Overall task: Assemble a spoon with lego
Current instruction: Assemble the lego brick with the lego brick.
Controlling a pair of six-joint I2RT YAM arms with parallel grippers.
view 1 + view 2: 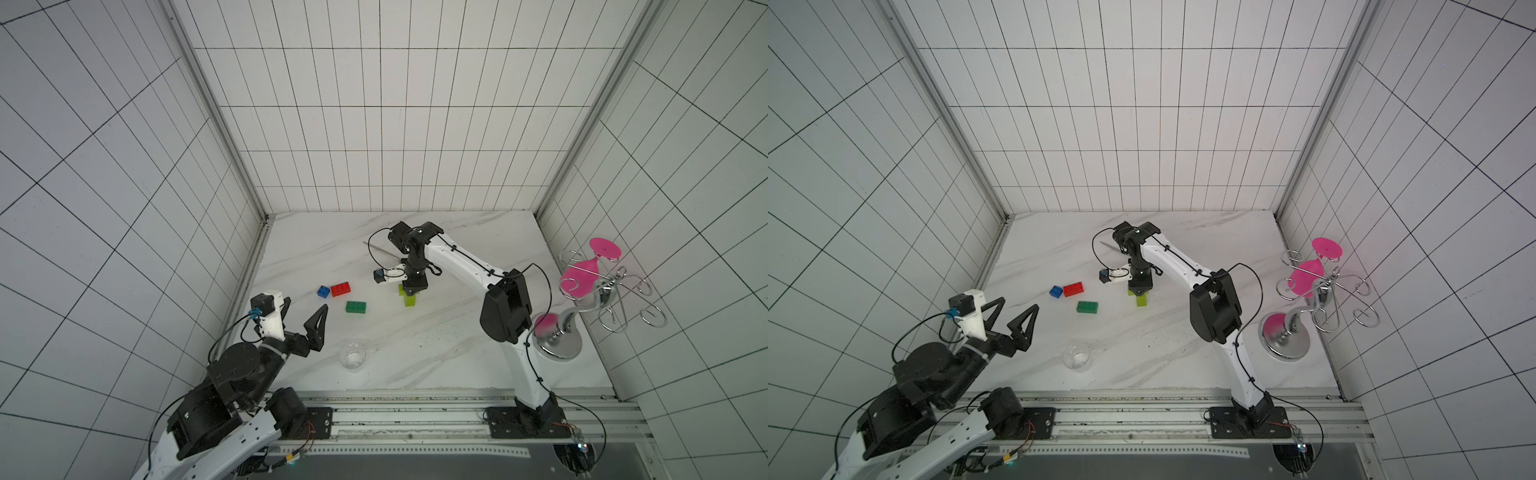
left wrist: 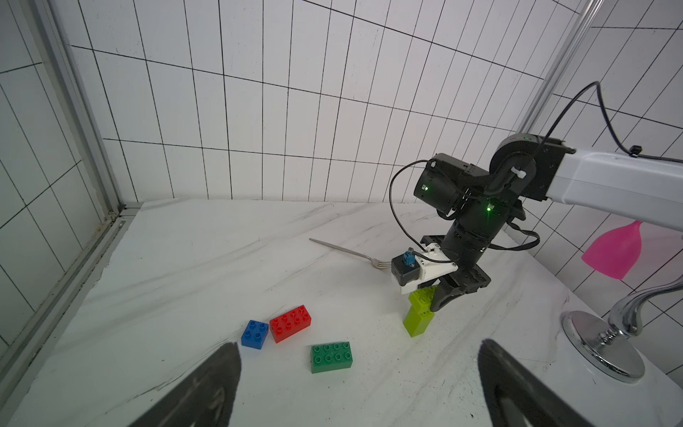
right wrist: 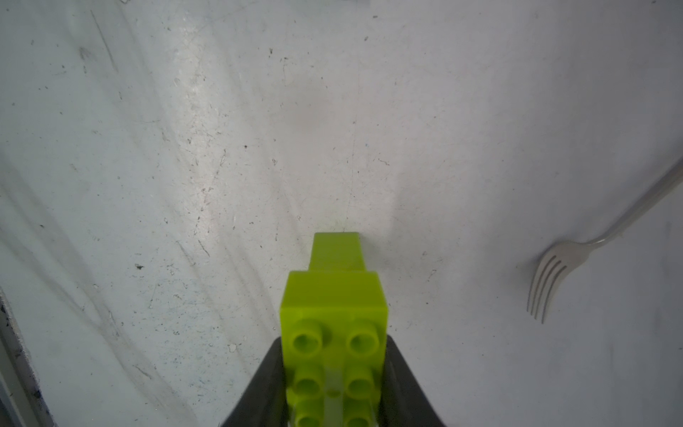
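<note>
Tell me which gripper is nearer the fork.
Right. The right gripper, shut on the lime brick, has the fork lying just behind it; the left gripper hangs open far across the table.

Fork [image 1: 376, 248] being mostly hidden behind the right arm [image 1: 455, 259] in a top view, lime green brick [image 3: 332, 307] being cut off at the right wrist view's edge

Walls [image 1: 374, 124]: white rectangular tiles, dark grout, on three sides.
Corner posts [image 1: 215, 112]: grey metal, upper left and upper right.
Surface [image 1: 436, 345]: white, grey-veined, scuffed.
Rail [image 1: 415, 411]: slotted metal, along lower frame edge.
</note>
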